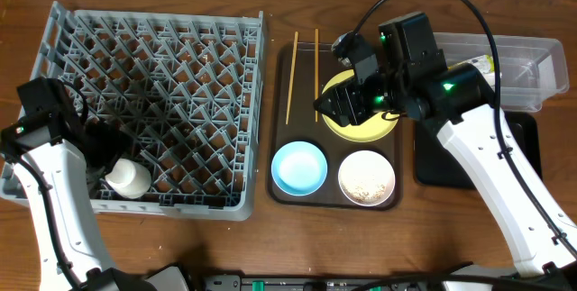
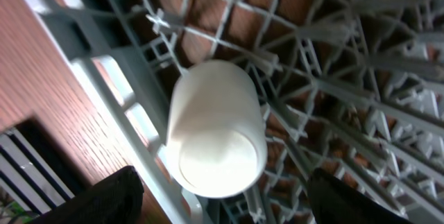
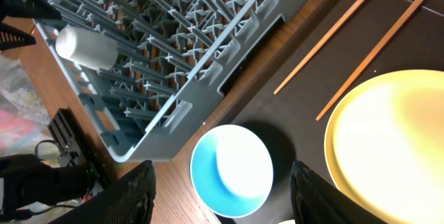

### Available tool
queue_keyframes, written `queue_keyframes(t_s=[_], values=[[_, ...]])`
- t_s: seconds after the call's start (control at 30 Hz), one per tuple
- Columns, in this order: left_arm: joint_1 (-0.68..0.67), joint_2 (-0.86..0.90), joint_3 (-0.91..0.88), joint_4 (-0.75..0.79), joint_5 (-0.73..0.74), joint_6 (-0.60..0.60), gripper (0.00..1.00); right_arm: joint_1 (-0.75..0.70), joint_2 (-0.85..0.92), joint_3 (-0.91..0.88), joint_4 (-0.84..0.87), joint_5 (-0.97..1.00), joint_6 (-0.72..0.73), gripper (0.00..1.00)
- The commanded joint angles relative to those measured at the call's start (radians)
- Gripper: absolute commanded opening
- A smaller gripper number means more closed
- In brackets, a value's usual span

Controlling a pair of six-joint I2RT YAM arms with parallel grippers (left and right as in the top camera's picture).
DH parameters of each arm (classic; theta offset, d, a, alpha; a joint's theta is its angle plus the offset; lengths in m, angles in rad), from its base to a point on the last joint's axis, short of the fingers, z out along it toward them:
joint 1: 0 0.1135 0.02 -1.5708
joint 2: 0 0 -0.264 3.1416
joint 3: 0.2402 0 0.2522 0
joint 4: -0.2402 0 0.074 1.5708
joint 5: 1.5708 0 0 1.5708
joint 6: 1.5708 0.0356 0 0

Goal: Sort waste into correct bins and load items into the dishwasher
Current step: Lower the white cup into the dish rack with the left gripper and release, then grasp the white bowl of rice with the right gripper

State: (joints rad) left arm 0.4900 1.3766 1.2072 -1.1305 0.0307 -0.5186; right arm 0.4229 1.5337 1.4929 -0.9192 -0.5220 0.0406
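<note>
**Dish rack (image 1: 180, 57) holding one white cup (image 1: 128, 178), both grippers spread wide**

The rack is taking up the left side of the wooden table (image 1: 270, 3). Just to its right, the brown tray (image 1: 304, 93) is carrying the dishes. On the far right, the clear tub (image 1: 545, 66) is sitting at the back. The black tray (image 1: 431, 160) is lying just in front of it, and the right arm is crossing over both. What is lying in the tub is too dim to tell.

The yellow plate (image 1: 365, 131) is resting at the back right of the brown tray, partly hidden by the right arm's wrist. The right gripper (image 3: 222, 172) is hovering over the tray with its fingers (image 3: 132, 189) parted wide and gripping nothing. In the right wrist view the blue bowl (image 1: 299, 167) is showing beneath the gap.

The left gripper (image 2: 223, 179) is hanging over the rack's corner nearest the left arm. Its fingers (image 2: 97, 200) are spread wide and standing clear of the cup on both sides.

The blue bowl is sitting at the front left of the brown tray. The white bowl (image 1: 367, 177) is sitting just beside it on the right, with whitish rice (image 1: 367, 183) lying inside. The cup is lying tilted among the pegs in that near-left corner of the rack. The chopsticks (image 1: 290, 84) are lying side by side on the back left of the brown tray, just left of the plate, apart from each other.
</note>
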Motion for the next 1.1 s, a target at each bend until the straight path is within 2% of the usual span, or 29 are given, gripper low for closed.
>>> queue_keyframes(t_s=[0.0,0.07,0.17,0.33,0.5,0.67,0.8,0.97,1.07], values=[[-0.003,-0.026,0.071,-0.023,0.128,0.099,0.80,0.001,-0.005,0.008,0.001,0.003,-0.007,0.60],[-0.025,-0.046,0.116,-0.031,0.259,0.215,0.80,0.003,-0.004,0.008,0.000,0.051,0.073,0.60],[-0.108,-0.090,0.175,-0.041,0.457,0.401,0.80,0.016,-0.003,0.001,-0.038,0.220,0.269,0.56],[-0.316,-0.179,0.187,-0.028,0.480,0.494,0.81,0.068,0.005,-0.036,-0.132,0.378,0.412,0.49],[-0.484,-0.195,0.186,-0.025,0.423,0.500,0.81,0.124,0.010,-0.128,-0.173,0.420,0.460,0.46],[-0.568,-0.169,0.186,-0.020,0.406,0.500,0.81,0.161,0.011,-0.266,-0.130,0.420,0.524,0.42],[-0.602,-0.143,0.186,-0.020,0.406,0.500,0.81,0.170,0.011,-0.372,-0.051,0.400,0.596,0.37],[-0.605,-0.121,0.186,-0.010,0.406,0.500,0.81,0.187,0.011,-0.468,0.083,0.360,0.637,0.41],[-0.605,-0.114,0.186,-0.006,0.405,0.500,0.81,0.186,0.037,-0.481,0.127,0.365,0.645,0.38]])
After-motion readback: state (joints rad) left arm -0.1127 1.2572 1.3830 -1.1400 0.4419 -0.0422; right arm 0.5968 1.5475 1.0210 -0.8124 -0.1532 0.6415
